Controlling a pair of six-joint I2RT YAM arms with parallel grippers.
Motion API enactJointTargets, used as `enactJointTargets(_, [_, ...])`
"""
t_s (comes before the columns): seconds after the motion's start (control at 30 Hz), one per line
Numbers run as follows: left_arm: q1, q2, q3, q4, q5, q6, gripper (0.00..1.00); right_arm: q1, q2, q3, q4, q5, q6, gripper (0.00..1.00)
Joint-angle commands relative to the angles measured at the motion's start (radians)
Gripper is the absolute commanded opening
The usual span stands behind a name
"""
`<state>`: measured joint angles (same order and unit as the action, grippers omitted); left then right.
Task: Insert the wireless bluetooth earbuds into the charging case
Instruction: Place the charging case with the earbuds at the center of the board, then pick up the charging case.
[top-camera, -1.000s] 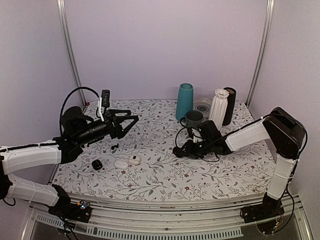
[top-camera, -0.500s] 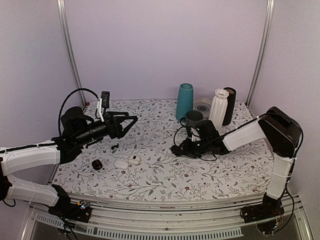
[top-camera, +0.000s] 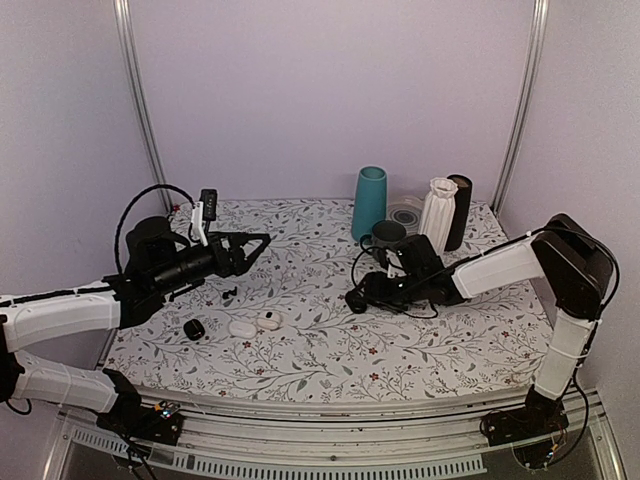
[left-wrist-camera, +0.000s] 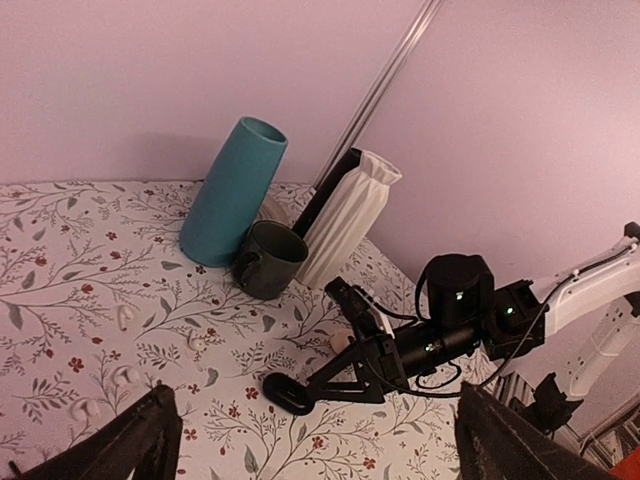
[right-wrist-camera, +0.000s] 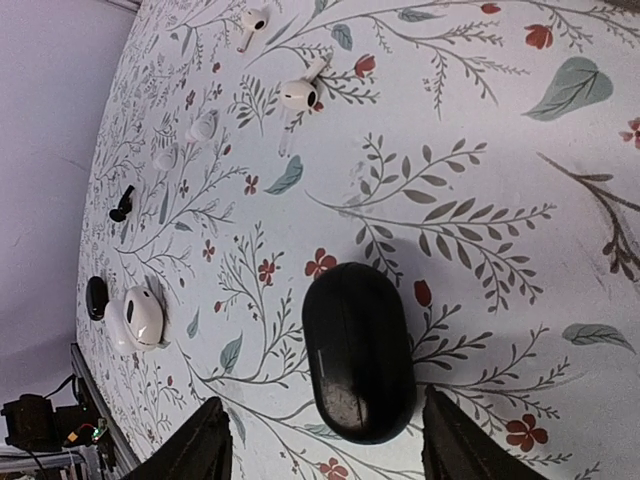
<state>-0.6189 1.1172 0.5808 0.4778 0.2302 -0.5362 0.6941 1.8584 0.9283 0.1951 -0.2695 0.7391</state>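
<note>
The right gripper (right-wrist-camera: 330, 445), spread wide, straddles the black charging case (right-wrist-camera: 360, 350) mid-table, having just let go of it. The left gripper (top-camera: 262, 243), also wide, hovers over a black earbud (top-camera: 230, 291) near the left edge.

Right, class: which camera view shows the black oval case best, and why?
The right wrist view: the black oval case lies large and central. In the top external view it is a small dark blob; the left wrist view shows it small and distant.
</note>
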Motion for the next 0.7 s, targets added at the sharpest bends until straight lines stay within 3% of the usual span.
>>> enactJointTargets(0.0, [0.021, -0.001, -0.016, -0.063, -0.068, -0.035, 0.96, -0.002, -0.069, -0.017, -0.043, 0.053, -0.031, 0.7])
enactJointTargets(0.23, [0.025, 0.03, -0.013, -0.125, -0.1, -0.058, 0.94, 0.006, -0.137, -0.024, -0.099, 0.114, -0.074, 0.83])
enactJointTargets(0.47, [-0.009, 0.152, 0.055, -0.294, -0.172, -0.035, 0.84, 0.008, -0.205, -0.015, -0.139, 0.162, -0.118, 0.84])
enactJointTargets(0.67, [-0.097, 0.298, 0.172, -0.491, -0.323, 0.017, 0.83, 0.01, -0.259, -0.01, -0.163, 0.194, -0.143, 0.84])
